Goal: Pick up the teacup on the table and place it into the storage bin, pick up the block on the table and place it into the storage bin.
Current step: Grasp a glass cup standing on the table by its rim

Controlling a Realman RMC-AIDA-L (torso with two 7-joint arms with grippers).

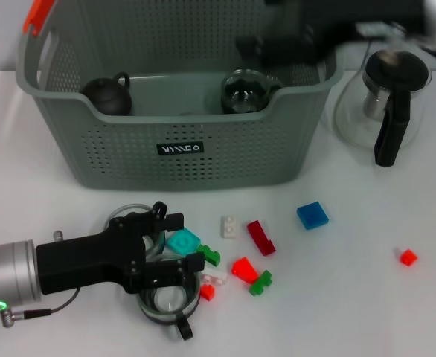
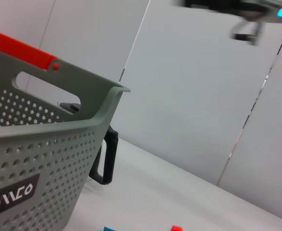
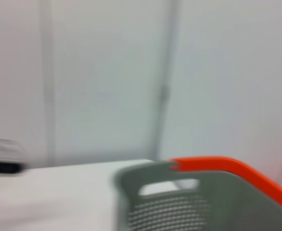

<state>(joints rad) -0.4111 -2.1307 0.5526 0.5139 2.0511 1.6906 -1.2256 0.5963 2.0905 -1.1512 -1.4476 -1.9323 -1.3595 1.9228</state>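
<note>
Grey-green perforated storage bin [image 1: 203, 149] stands at the table's far side, holding a dark teapot [image 1: 108, 95] and a glass vessel [image 1: 246, 91]. Near the table's front edge, the left gripper [image 1: 170, 279] holds its open fingers over two clear glass teacups [image 1: 167, 297], largely hidden beneath the black housing; whether they touch them cannot be told. Small blocks lie just beside them, a cyan block [image 1: 183, 242] nearest. Right gripper [image 1: 277, 46] is a dark blur over the bin's far rim; it is open.
</note>
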